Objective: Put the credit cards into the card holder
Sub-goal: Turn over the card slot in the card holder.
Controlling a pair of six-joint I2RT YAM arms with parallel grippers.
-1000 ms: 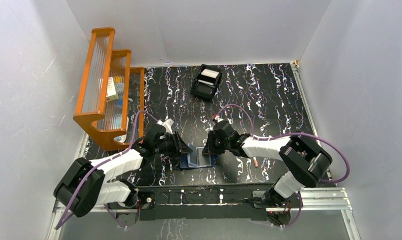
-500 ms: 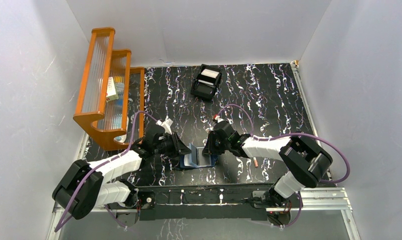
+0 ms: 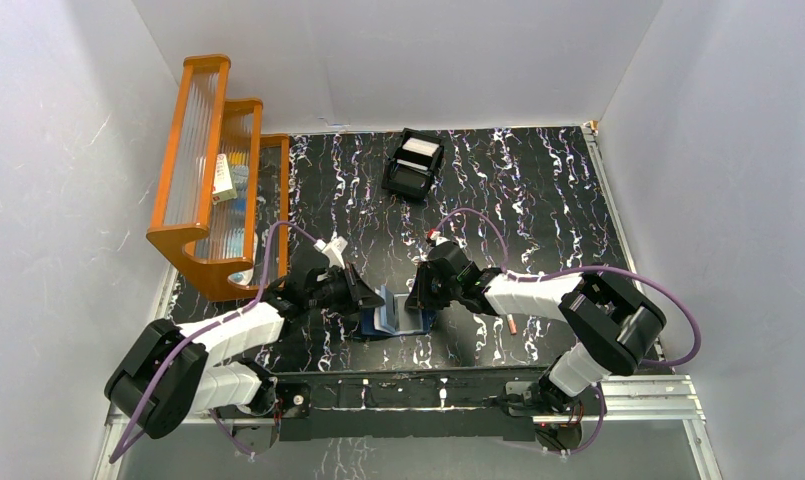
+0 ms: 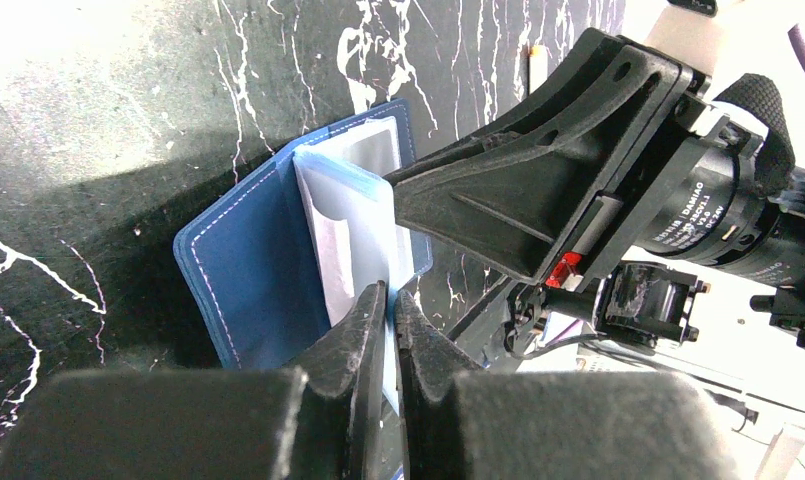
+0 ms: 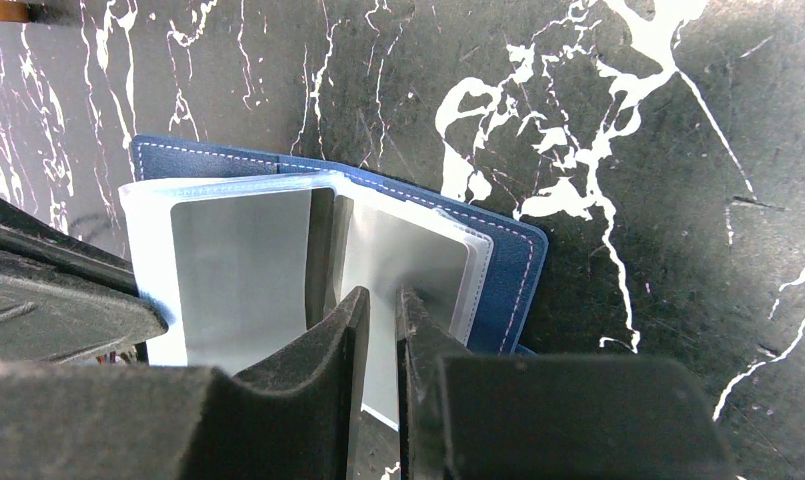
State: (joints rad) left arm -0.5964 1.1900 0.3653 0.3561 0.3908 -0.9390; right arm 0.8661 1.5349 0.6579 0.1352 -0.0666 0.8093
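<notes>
- The card holder (image 3: 390, 318) is being held open and partly upright on the table (image 3: 538, 200), at the middle of the near edge, between the two hands.
- The left hand (image 3: 363, 296) is being kept almost closed on a thin pale inner leaf of the card holder (image 4: 248, 270). In its wrist view only a sliver of gap is showing at the fingertips of the left hand (image 4: 389, 293).
- The right hand (image 3: 415, 297) is likewise being pinched nearly closed on a clear sleeve of the card holder (image 5: 508, 270), as seen at the right hand (image 5: 381, 297) in its own view. The sleeve's lower edge is being hidden by the fingers.
- Whether any credit cards are being carried in the clear sleeves, and how many, cannot be told.
- From above, part of the card holder is being covered by both hands.
- A black box (image 3: 411, 165) is being kept near the far edge, with something white inside it, too small to identify.
- An orange rack (image 3: 203, 170) is being cut across by the left edge of the table.
</notes>
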